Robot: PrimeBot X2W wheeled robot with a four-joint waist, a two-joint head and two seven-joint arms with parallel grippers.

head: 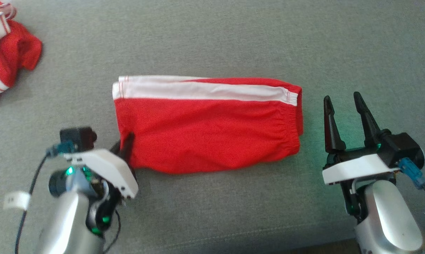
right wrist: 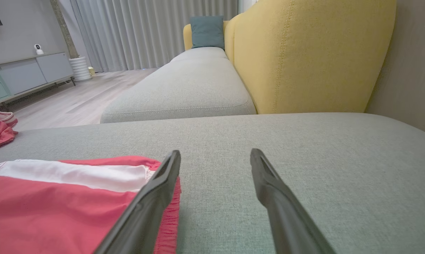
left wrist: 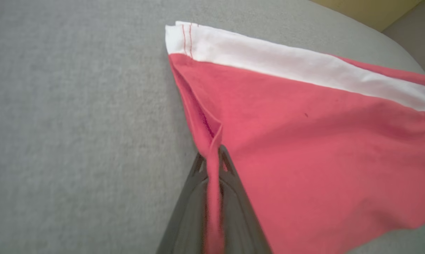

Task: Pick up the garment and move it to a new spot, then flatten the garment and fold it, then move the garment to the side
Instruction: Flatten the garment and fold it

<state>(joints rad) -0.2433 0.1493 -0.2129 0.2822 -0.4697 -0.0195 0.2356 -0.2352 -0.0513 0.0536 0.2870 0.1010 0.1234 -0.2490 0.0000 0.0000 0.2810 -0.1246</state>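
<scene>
At the middle of the grey seat cushion [head: 212, 35]: the garment [head: 205, 134], lying flat and apparently already doubled over. It is red, with one white band, and no lettering shows on the upper face.

Left gripper [head: 124, 143]: clenched on the garment's hem corner, the one nearest the cushion's front edge on the robot's left. The left wrist view confirms it, with a ridge of red cloth pinched between the two fingers and pulled into a crease.

Right gripper [head: 342, 98]: fingers spread, holding nothing. It hovers over bare cushion just beside the gathered waistband end, not touching it.

Step in hand (judgement): securing both ends before the next fold or carry. One end is held; the other is not yet taken.

To do it well:
- Right gripper should take the matching front corner at the waistband, catching all layers.
- Raise both ends level and together, so the doubled layers do not slide apart.
- Keep light tension along the length. The left pinch is narrow and could slip.

Orientation: the long axis runs side to side, parallel to the cushion's front edge. Waistband points to the robot's right, hem to its left. The white band lies along the long edge farther from the cushion's front.

At the cushion's far left corner: a second red-and-white piece [head: 8, 53], crumpled, well apart.
</scene>
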